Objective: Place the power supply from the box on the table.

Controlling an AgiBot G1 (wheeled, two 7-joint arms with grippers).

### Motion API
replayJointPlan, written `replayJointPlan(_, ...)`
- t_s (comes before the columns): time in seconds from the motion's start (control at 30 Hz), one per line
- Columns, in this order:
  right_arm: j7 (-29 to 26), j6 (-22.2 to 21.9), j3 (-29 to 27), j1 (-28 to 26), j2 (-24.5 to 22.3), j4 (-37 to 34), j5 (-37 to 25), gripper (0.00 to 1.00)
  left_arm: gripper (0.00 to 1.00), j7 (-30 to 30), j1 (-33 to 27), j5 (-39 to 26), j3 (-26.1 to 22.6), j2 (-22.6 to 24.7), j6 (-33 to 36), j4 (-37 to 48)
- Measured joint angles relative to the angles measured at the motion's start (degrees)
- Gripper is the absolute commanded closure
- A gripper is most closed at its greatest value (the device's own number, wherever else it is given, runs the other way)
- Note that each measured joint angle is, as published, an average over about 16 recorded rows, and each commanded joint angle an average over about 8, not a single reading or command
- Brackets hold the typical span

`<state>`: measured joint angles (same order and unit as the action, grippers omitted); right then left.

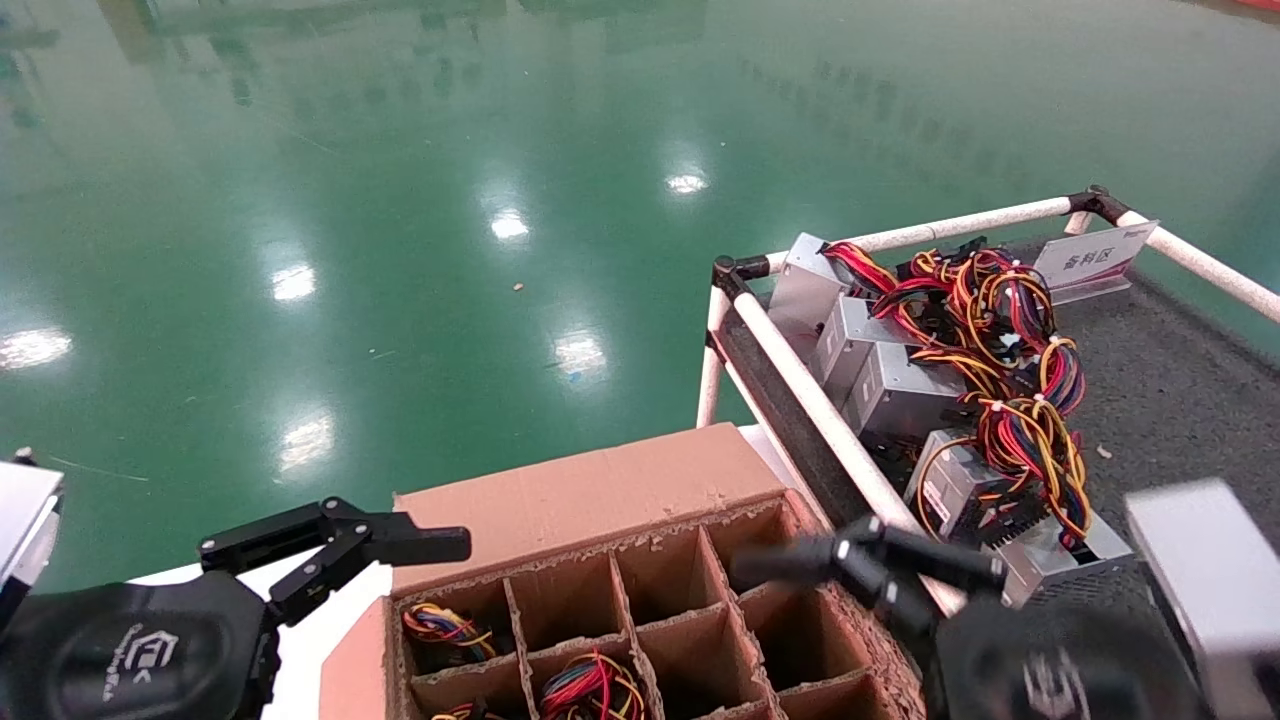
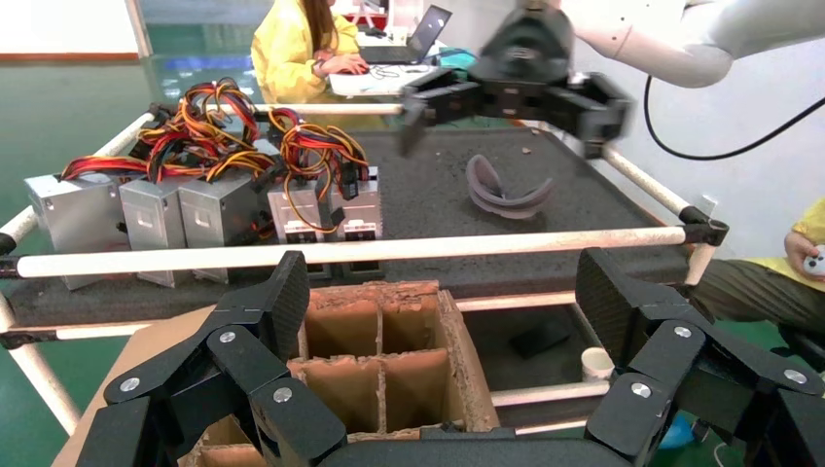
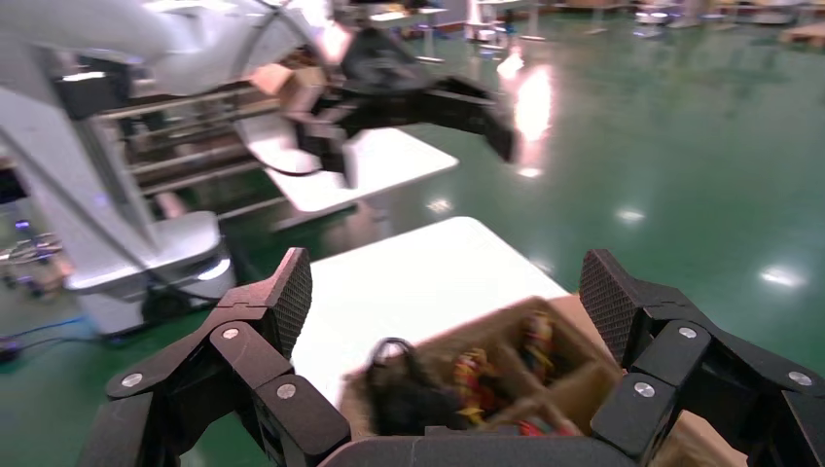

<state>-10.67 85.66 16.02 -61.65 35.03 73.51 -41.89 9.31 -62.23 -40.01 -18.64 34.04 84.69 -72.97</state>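
Right gripper (image 1: 870, 560) over box (image 1: 590, 500), jaws open, empty; left gripper (image 1: 340, 545) open beside it; next supply (image 1: 592, 690) sits deep in its cell, so wires may snag dividers when lifted toward tabletop (image 1: 1180, 390).

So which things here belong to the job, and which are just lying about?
Job: box, power supplies in its cells, table, supplies already on it, open right gripper.
Lying about: white sign, grey strap, idle open left gripper.
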Motion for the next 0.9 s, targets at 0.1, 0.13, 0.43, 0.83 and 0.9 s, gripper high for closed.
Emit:
replayJointPlan(0.1, -0.2, 0.3, -0.1, 0.7, -0.2, 1.1, 0.5, 0.0, 0.0, 0.0, 0.0, 0.0, 0.0, 0.0, 0.0, 0.0)
replayJointPlan(0.13, -0.2, 0.4, -0.1, 0.9, -0.2, 1.4, 0.7, 0.0, 0.0, 0.0, 0.0, 0.0, 0.0, 0.0, 0.0, 0.0)
replayJointPlan(0.43, -0.2, 0.4, -0.1, 0.8, -0.2, 1.3, 0.7, 0.0, 0.0, 0.0, 0.0, 0.0, 0.0, 0.0, 0.0, 0.0)
replayJointPlan(0.83, -0.1, 0.1, -0.1, 0.4, -0.1, 0.5, 0.2, 0.0, 0.0, 0.0, 0.0, 0.0, 0.0, 0.0, 0.0, 0.0)
replayJointPlan(0.9, -0.1, 0.1, -0.1, 0.3, -0.1, 0.4, 0.2, 0.0, 0.0, 0.0, 0.0, 0.0, 0.0, 0.0, 0.0, 0.0)
